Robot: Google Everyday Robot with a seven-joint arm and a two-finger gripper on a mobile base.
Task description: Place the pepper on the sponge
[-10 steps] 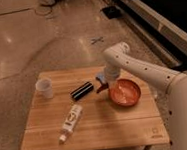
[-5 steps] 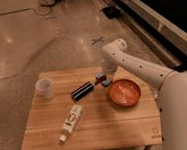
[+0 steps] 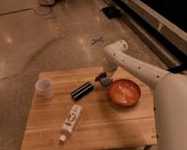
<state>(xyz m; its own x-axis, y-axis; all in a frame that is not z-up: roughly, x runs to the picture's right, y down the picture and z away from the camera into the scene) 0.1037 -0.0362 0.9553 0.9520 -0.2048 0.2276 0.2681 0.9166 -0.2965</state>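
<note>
Since a second ago the gripper point(image 3: 102, 77) has drawn a little away from the bowl's left rim toward the far edge of the table, and the cup, cylinder, bottle and bowl have stayed put. The pepper point(image 3: 98, 77) shows as a small dark red sliver right at the gripper's tip. Its long axis runs roughly across the table, left to right, and I cannot make out which end is the tapered one. It hides the far left part of the sponge point(image 3: 105, 81), a small blue-grey pad with soft corners, though whether it rests on it I cannot tell. Whether the gripper has hold of the pepper I cannot tell either; it hangs straight over both.

Just right of the sponge is the round red-orange bowl point(image 3: 125, 92), glossy inside. A black cylinder point(image 3: 82, 91) lies on its side to the left, angled up toward the sponge. A white cup point(image 3: 44, 87) stands upright near the left edge, and a pale bottle point(image 3: 70, 121) lies slantwise nearer the front. The table point(image 3: 107, 126) is light planked wood, and the smooth white arm point(image 3: 136, 70) reaches in from the right
</note>
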